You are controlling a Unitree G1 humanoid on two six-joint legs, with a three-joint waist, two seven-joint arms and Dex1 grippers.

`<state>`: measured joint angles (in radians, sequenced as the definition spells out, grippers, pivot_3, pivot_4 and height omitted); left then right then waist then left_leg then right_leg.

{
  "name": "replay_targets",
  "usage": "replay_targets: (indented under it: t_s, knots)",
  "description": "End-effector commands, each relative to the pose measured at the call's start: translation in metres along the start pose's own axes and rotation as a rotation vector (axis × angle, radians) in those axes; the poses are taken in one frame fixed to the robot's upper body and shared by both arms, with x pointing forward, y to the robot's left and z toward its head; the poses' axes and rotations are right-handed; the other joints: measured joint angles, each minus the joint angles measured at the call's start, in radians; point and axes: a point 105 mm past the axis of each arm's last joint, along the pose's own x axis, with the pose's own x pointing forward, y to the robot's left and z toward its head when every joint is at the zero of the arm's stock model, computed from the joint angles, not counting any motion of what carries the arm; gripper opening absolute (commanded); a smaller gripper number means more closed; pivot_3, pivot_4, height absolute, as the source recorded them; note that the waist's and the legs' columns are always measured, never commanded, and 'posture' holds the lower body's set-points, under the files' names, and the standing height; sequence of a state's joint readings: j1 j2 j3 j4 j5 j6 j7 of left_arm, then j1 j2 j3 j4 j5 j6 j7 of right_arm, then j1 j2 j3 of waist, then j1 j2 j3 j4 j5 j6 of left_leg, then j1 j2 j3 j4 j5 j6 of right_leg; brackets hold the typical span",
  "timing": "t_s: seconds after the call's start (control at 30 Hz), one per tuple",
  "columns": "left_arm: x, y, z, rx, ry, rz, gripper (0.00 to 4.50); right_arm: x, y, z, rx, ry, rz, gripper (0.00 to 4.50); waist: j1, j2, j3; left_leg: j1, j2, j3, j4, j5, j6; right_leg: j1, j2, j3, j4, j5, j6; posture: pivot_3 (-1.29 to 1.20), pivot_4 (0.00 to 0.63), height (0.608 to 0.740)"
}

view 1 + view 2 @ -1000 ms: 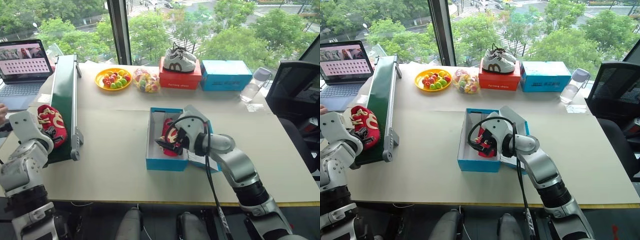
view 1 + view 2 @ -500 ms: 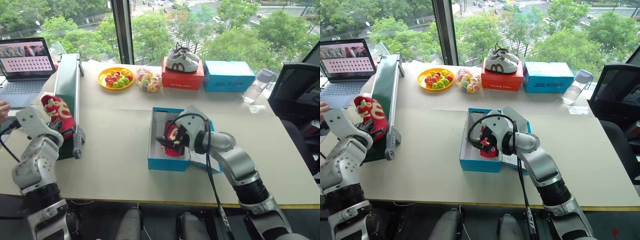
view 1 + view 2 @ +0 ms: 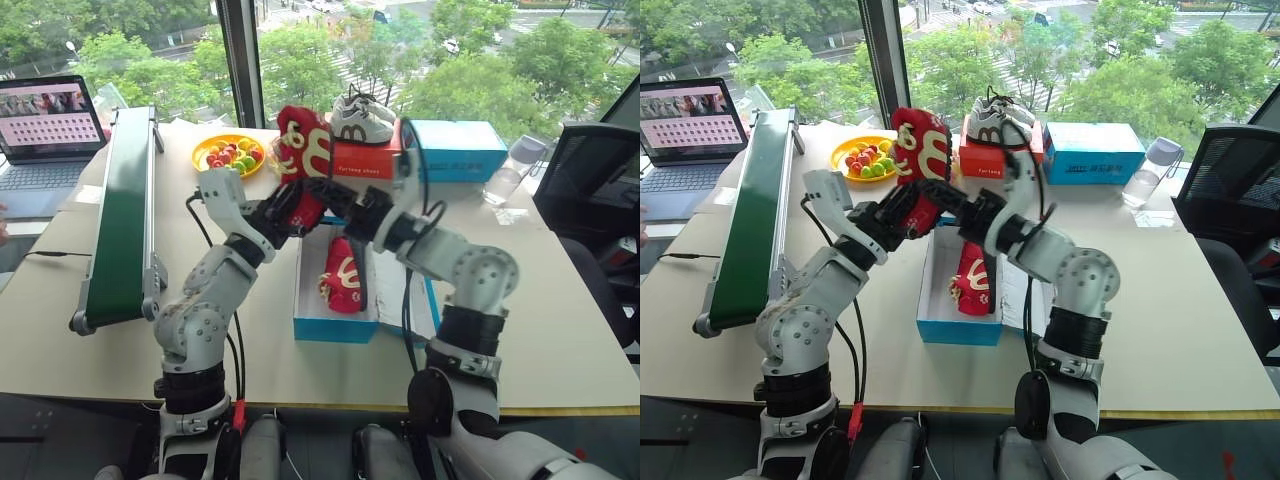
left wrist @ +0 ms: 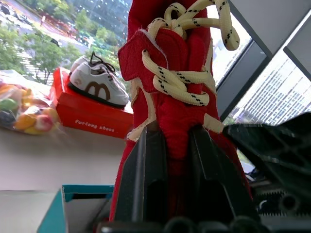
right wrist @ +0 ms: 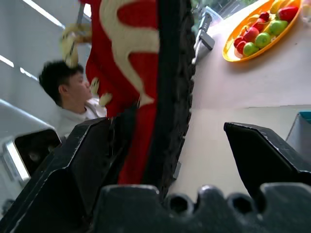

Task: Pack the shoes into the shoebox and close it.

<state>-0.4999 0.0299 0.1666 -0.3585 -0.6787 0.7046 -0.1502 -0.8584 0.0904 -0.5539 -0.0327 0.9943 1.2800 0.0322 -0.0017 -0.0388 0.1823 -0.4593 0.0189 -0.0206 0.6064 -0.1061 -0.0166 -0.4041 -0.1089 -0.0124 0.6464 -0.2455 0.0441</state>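
Note:
My left gripper (image 3: 298, 207) is shut on a red shoe (image 3: 306, 148) with yellowish laces and holds it toe-up above the far end of the open blue shoebox (image 3: 334, 328). In the left wrist view its fingers (image 4: 146, 179) clamp the shoe (image 4: 170, 92) below the laces. The other red shoe (image 3: 343, 285) lies inside the box. My right gripper (image 3: 345, 203) is open right beside the raised shoe; in the right wrist view the shoe's black sole (image 5: 167, 87) stands between its spread fingers (image 5: 265, 155), close to one of them. The box's lid lies open on the right, mostly behind my right arm.
A green conveyor (image 3: 120, 210) runs along the left, with a laptop (image 3: 45, 130) behind it. At the back are a yellow fruit plate (image 3: 226, 155), white sneakers (image 3: 362, 118) on a red box, a blue box (image 3: 455, 150) and a bottle (image 3: 505, 180). A black chair (image 3: 590, 190) stands right. A person (image 5: 68, 92) sits at the left.
My left gripper has lifted the red shoe off the conveyor and swung it right, over the shoebox. My right gripper has risen out of the box, leaving the other shoe there, and rolled.

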Motion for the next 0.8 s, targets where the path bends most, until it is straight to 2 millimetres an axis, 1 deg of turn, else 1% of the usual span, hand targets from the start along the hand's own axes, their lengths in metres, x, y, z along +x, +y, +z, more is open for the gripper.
replay_targets:
  t_s: [0.03,0.23,0.33,0.4,0.43,0.57,0.63,0.7,0.8]
  knots:
    - [0.003,-0.022,0.005,-0.005,-0.021,-0.094,0.13,0.011,0.035,0.007,0.048,-0.024,0.119,4.50,-0.007,0.000,0.000,0.000,0.000,0.000,0.000,0.000,0.000,0.000,0.000,0.000,0.000,0.000,0.000,0.00,0.150,0.737]
    - [0.008,-0.028,0.007,-0.011,-0.019,-0.137,0.13,0.007,0.032,0.009,0.028,-0.033,0.065,4.50,-0.015,0.001,0.001,0.000,0.000,0.000,0.000,0.000,0.001,0.000,0.000,0.000,0.000,0.000,0.000,0.00,0.150,0.737]
    - [0.010,-0.025,0.006,-0.005,-0.013,-0.132,0.13,0.006,0.028,0.008,0.043,-0.046,0.036,3.75,-0.013,0.001,0.001,0.000,0.000,0.000,0.000,0.000,0.001,0.000,0.000,0.000,0.000,0.000,0.000,0.00,0.150,0.737]
    - [0.010,-0.023,0.004,0.017,0.004,-0.126,0.13,0.005,0.027,0.008,0.045,-0.055,0.025,3.12,-0.013,0.001,0.001,0.000,0.000,0.000,0.000,0.000,0.001,0.000,0.000,0.000,-0.001,0.000,0.000,0.00,0.150,0.737]
    - [0.010,-0.022,0.003,0.027,0.010,-0.120,0.13,0.005,0.027,0.008,0.044,-0.057,0.025,2.71,-0.013,0.001,0.001,0.000,0.000,0.000,0.000,0.000,0.001,0.000,0.000,0.000,-0.001,0.000,0.000,0.00,0.150,0.737]
    - [0.010,-0.020,-0.001,0.039,0.027,-0.111,0.13,0.005,0.026,0.009,0.033,-0.059,0.017,1.36,-0.013,0.001,0.001,-0.001,0.000,0.000,0.000,0.000,0.001,0.000,0.000,0.000,-0.002,0.000,0.000,0.00,0.150,0.737]
    - [0.009,-0.020,-0.003,0.044,0.037,-0.111,0.13,0.006,0.025,0.008,0.025,-0.054,0.009,0.89,-0.013,0.002,0.001,-0.001,0.000,0.000,0.000,0.000,0.001,0.000,0.000,0.000,-0.002,0.000,0.000,0.00,0.150,0.737]
    - [0.009,-0.020,-0.005,0.051,0.047,-0.107,0.13,0.007,0.026,0.006,0.024,-0.053,0.012,0.58,-0.013,0.002,0.001,-0.001,0.000,0.000,0.000,-0.001,0.002,0.000,0.000,0.000,-0.002,0.000,0.000,0.00,0.150,0.737]
    - [0.008,-0.012,-0.005,0.071,0.035,-0.063,0.13,0.008,0.028,0.006,0.028,-0.058,0.022,0.58,-0.013,0.002,0.001,-0.001,0.000,0.000,0.000,-0.001,0.002,0.000,0.000,0.000,-0.002,0.000,0.000,0.00,0.150,0.737]
